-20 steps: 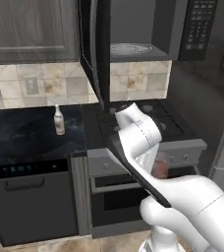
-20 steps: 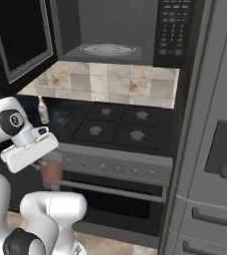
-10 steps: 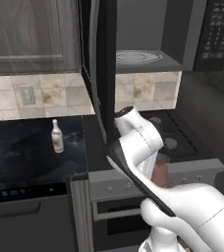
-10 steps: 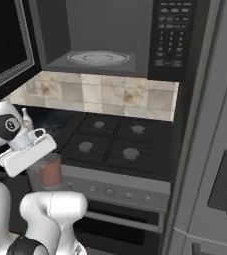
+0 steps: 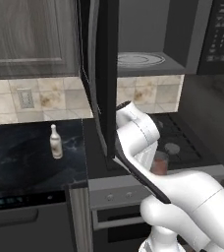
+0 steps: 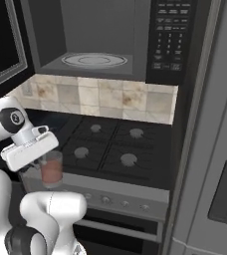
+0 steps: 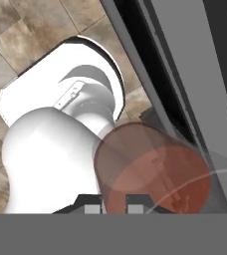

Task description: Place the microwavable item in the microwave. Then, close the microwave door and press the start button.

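My gripper (image 6: 47, 159) is shut on the microwavable item (image 6: 51, 170), a short clear glass with reddish contents, held upright over the stove's front left edge. In the hand view the glass (image 7: 150, 174) rises just beyond the fingertips. From the left base view the glass (image 5: 159, 164) peeks out behind my arm. The microwave (image 6: 135, 30) hangs above, open, its round turntable (image 6: 93, 60) bare and its keypad (image 6: 165, 37) on the right. The microwave door (image 5: 102, 74) swings out to the left, edge-on, just above my arm.
A slim white bottle (image 5: 56, 141) stands on the dark counter (image 5: 20, 162) at left. The stove (image 6: 113, 149) has several burners below the microwave. A tall grey fridge (image 6: 215, 149) flanks the right, and a grey cabinet (image 5: 30, 39) hangs at left.
The whole picture has shifted and grown: the camera has moved closer to the stove and microwave. The glass stays in my shut gripper, a little higher against the stove front.
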You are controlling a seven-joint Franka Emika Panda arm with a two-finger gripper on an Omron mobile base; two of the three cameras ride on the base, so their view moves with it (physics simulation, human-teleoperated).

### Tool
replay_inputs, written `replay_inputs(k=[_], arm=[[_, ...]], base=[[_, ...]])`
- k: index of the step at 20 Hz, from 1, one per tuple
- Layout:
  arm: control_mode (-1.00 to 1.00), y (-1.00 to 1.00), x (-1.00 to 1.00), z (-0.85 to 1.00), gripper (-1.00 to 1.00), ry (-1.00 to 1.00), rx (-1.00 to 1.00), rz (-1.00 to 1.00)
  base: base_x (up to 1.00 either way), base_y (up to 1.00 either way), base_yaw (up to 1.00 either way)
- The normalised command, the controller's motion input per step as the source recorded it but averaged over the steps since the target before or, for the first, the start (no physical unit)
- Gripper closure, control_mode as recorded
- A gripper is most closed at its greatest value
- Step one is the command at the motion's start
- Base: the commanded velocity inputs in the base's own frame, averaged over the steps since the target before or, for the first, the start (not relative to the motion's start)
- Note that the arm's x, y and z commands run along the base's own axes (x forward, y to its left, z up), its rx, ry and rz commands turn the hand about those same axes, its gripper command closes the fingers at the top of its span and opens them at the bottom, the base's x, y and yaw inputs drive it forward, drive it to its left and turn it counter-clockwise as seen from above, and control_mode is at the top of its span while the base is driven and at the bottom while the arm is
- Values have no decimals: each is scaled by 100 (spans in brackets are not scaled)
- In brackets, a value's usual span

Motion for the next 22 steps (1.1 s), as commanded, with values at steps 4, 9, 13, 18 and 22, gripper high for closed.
replay_inputs(k=[4, 9, 13, 18, 22], arm=[[100, 0, 0, 0, 100, 0, 0, 0], [100, 0, 0, 0, 100, 0, 0, 0], [100, 0, 0, 0, 100, 0, 0, 0], [100, 0, 0, 0, 100, 0, 0, 0], [100, 0, 0, 0, 100, 0, 0, 0]], base=[[8, -40, 0], [0, -40, 0], [13, -28, 0], [32, -11, 0], [22, -10, 0]])
